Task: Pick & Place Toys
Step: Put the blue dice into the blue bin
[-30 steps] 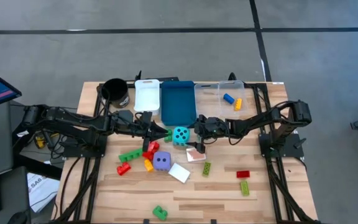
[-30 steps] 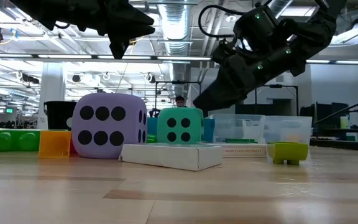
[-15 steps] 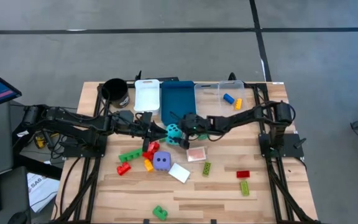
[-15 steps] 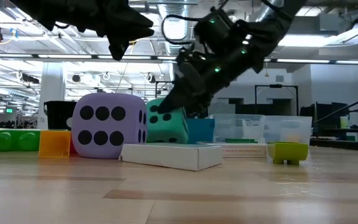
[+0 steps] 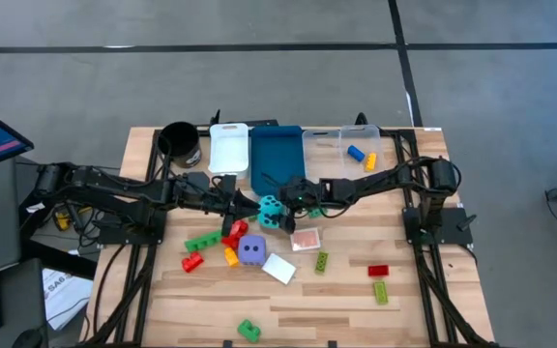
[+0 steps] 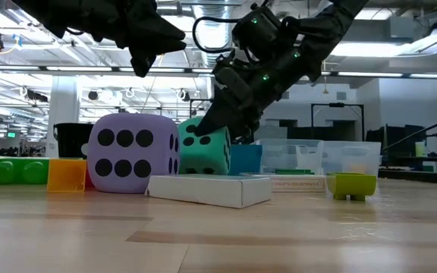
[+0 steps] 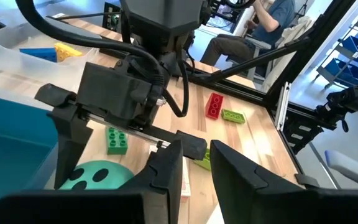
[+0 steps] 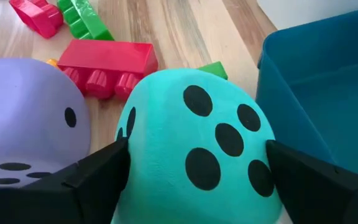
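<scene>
The right gripper (image 5: 280,207) sits near the middle of the high view, its two dark fingers (image 8: 98,171) set on either side of the cyan die (image 5: 272,209), closing in on its flanks but with the die not yet clasped between them. In the low view that die (image 6: 205,150) looks tilted, one corner dipping toward the white card (image 6: 209,189) lying in front of it. The purple die (image 5: 251,250) rests on the table just below and left of centre in the high view, with a red brick (image 8: 107,58) between it and the blue bin (image 5: 278,159). Another white card (image 5: 305,239) lies right of the purple die, and a green brick (image 5: 321,261) and a red brick (image 5: 378,271) are scattered toward the lower right. The left gripper (image 5: 236,205) hangs just left of the cyan die, its fingers (image 7: 166,171) narrowed to a slim gap with nothing between them.
</scene>
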Tool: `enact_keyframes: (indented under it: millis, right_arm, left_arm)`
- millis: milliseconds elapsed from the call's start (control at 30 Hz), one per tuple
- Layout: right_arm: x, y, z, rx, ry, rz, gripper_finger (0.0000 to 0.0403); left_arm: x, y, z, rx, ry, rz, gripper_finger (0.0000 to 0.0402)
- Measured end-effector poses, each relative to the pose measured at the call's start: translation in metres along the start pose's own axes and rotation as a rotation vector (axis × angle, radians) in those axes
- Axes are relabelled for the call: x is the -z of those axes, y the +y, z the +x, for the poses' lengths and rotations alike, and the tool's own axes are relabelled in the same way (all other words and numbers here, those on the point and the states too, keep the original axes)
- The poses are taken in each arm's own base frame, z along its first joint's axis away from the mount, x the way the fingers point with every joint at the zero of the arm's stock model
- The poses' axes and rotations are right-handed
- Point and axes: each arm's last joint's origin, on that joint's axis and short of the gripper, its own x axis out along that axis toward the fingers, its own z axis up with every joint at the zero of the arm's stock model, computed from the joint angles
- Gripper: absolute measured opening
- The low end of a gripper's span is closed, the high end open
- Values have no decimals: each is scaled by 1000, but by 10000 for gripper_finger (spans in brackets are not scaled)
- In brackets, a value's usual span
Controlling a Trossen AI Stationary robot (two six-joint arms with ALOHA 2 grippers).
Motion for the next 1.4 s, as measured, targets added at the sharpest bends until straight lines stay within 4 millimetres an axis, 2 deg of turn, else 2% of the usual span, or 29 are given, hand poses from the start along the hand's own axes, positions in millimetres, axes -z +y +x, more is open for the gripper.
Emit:
enact_keyframes:
  millis: [233,467,600,700,833,967,1100,1233,1400]
  right_arm:
    - [1,3,0,11,-2,16,290]
    - [-4,9,-9,29,-25,6,282]
    - [-12,15,-27,-3,-44,-26,279]
    - [-30,20,-53,-9,-141,-55,278]
    - [-46,16,-83,104,-232,-110,278]
    - [-58,-1,-106,250,-289,-139,278]
    - [-64,-33,-111,356,-297,-131,279]
    - [-67,-69,-104,430,-313,-101,279]
    - [-63,-109,-81,350,-336,-44,280]
  left_arm:
    - [0,0,0,1,0,0,76]
    - [0,0,0,1,-1,0,76]
    - [0,0,0,1,-1,0,76]
    - [0,0,0,1,-2,0,76]
    - [0,0,0,2,-1,0,76]
    - [0,0,0,2,-1,0,76]
    - [0,0,0,2,-1,0,76]
    - [0,0,0,2,-1,0,76]
    - [-1,0,0,4,-11,0,76]
